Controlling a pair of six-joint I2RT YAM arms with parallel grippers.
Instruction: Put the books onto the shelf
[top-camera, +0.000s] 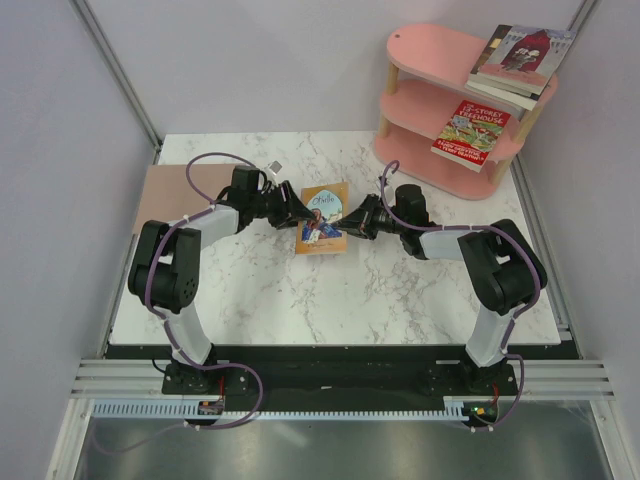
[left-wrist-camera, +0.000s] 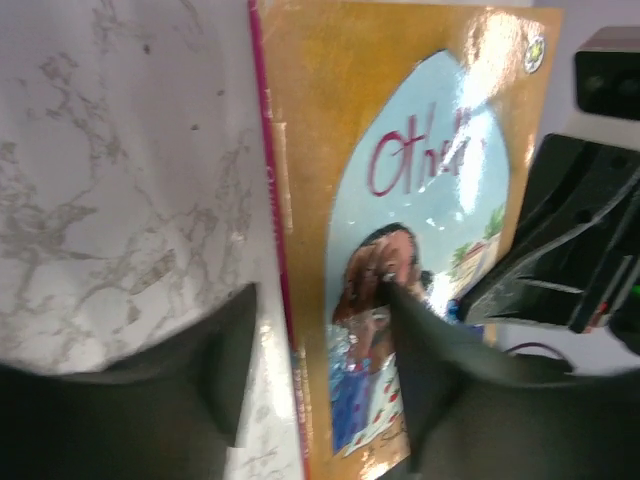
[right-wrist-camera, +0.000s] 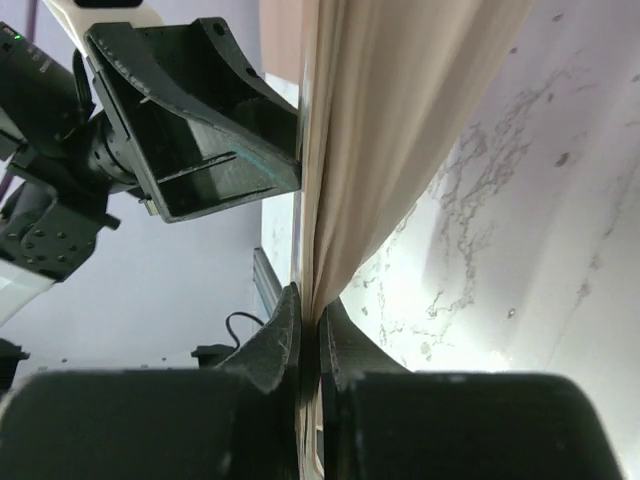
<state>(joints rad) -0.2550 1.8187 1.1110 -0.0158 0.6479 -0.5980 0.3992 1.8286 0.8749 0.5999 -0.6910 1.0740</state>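
Right claw (top-camera: 352, 216) pinches tan book (top-camera: 322, 220); left claw (top-camera: 299, 207) gapes.

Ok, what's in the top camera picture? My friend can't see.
A tan paperback book with a blue figure is in the middle of a marble table, the right arm's fingers pinching one edge and the left arm's fingers open at the other. A pink three-tier shelf at the back right holds other books.

Reads "Oth…" in red script on the tan book (left-wrist-camera: 400, 120), and "STOREY TREEHOUSE" on the red book (top-camera: 471, 133) lying on the shelf (top-camera: 430, 50).
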